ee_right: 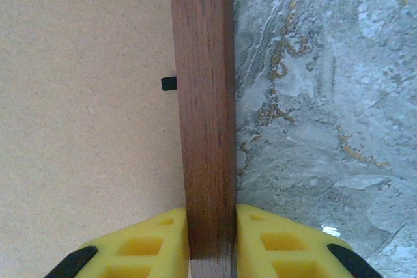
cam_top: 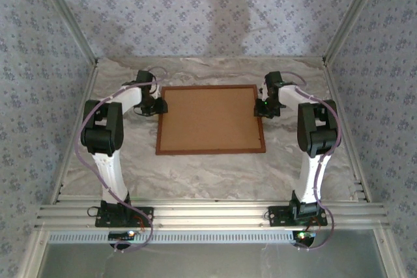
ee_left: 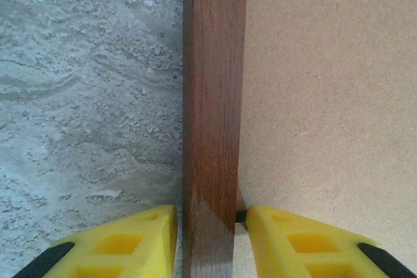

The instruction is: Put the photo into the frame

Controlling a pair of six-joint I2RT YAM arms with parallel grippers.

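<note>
1 frame [cam_top: 210, 152], 1 backing bd [cam_top: 210, 118], 2 hands [cam_top: 158, 105] [cam_top: 260, 107]

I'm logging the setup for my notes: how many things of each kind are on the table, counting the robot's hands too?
wooden frame: 1
backing board: 1
robot hands: 2, the left hand and the right hand, one at each side rail
Total: 4

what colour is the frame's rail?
Reddish-brown wood with darker grain; the frame shows best in the right wrist view.
</note>
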